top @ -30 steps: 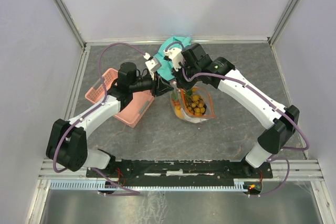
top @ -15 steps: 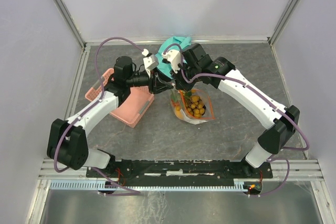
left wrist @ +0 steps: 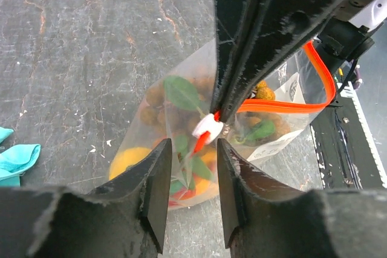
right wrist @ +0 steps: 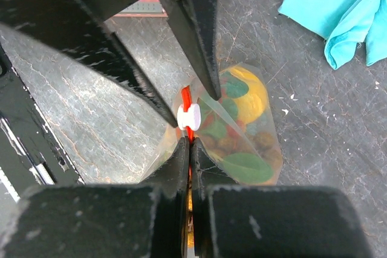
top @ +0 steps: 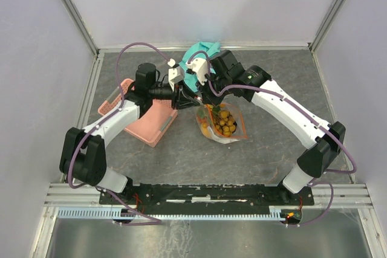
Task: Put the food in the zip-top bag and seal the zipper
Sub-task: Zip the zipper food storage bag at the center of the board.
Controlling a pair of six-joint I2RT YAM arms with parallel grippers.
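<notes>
Pinching the zipper [left wrist: 284, 107], the right gripper [right wrist: 189, 143] has both fingers pressed flat together on that red-orange strip, right behind the small white slider [right wrist: 188, 115]. And here's the left gripper [left wrist: 193, 146], coming in from the opposite side: jaws apart, one fingertip on each side of the slider. Daylight shows on at least one side, so it's not clamped on anything.

Below the two of them sits the zip-top bag [right wrist: 242, 134], clear and crinkly, in the middle of the grey table [left wrist: 78, 58]. Its mouth edge is up in the right gripper's pinch. Whether its bottom rests on the surface or hangs just clear, I cannot tell.

The food [top: 225, 122] is inside the bag: round yellow and orange fruit, brown berries and green leaves, all showing through the plastic. From the left wrist view, the strip runs away from the pinch and bows outward in a curve.

Just to the left of the bag in the overhead view lies the pink basket [top: 148, 119]. The teal cloth [right wrist: 338, 10] is bunched on the far side.
</notes>
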